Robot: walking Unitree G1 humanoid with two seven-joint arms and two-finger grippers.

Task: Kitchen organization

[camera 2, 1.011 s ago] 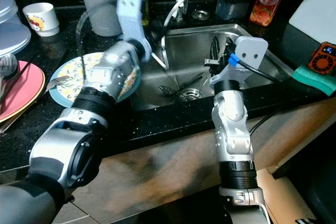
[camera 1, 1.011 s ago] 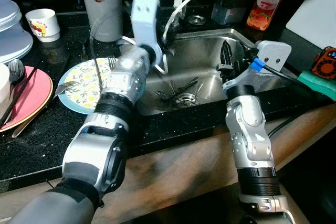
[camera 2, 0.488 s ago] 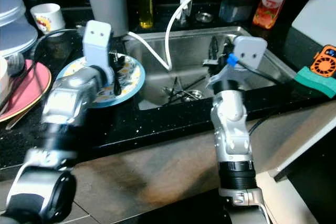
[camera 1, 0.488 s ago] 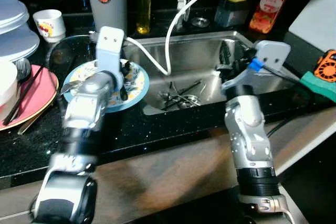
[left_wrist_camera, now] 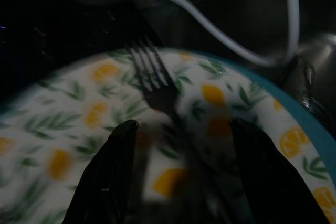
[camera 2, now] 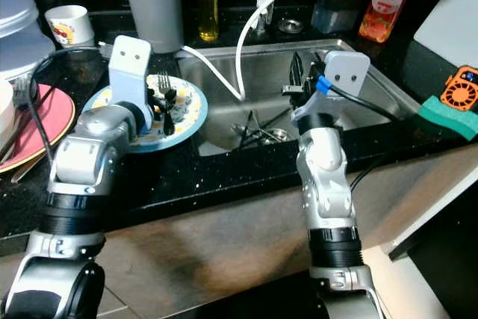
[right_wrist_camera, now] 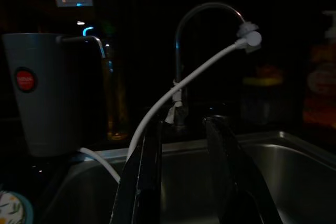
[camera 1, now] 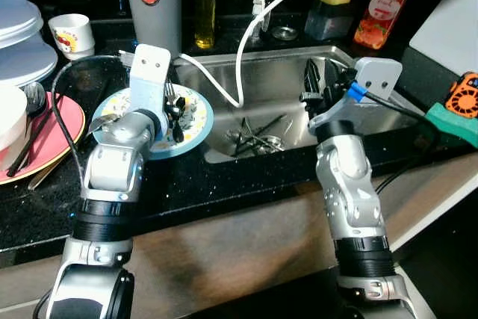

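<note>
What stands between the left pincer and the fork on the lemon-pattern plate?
Nothing visible does. The left pincer hangs open just above the fork, which lies on the lemon-pattern plate, with one finger on each side of the handle.

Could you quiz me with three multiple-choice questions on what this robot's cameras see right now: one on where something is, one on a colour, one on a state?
1. Where does the fork lie?
A. in the sink
B. on the lemon-patterned plate
C. on the pink plate

2. What colour is the rim of the lemon-patterned plate?
A. blue
B. red
C. black

3. How does the left gripper stand?
A. shut on the fork
B. shut on the white hose
C. open, over the plate

Answers:
1. B: the left wrist view shows the fork resting on the lemon and leaf pattern.
2. A: a blue edge rings the plate beside the sink.
3. C: its two black fingers stand apart on either side of the fork, gripping nothing. The right gripper hangs open over the sink.
</note>
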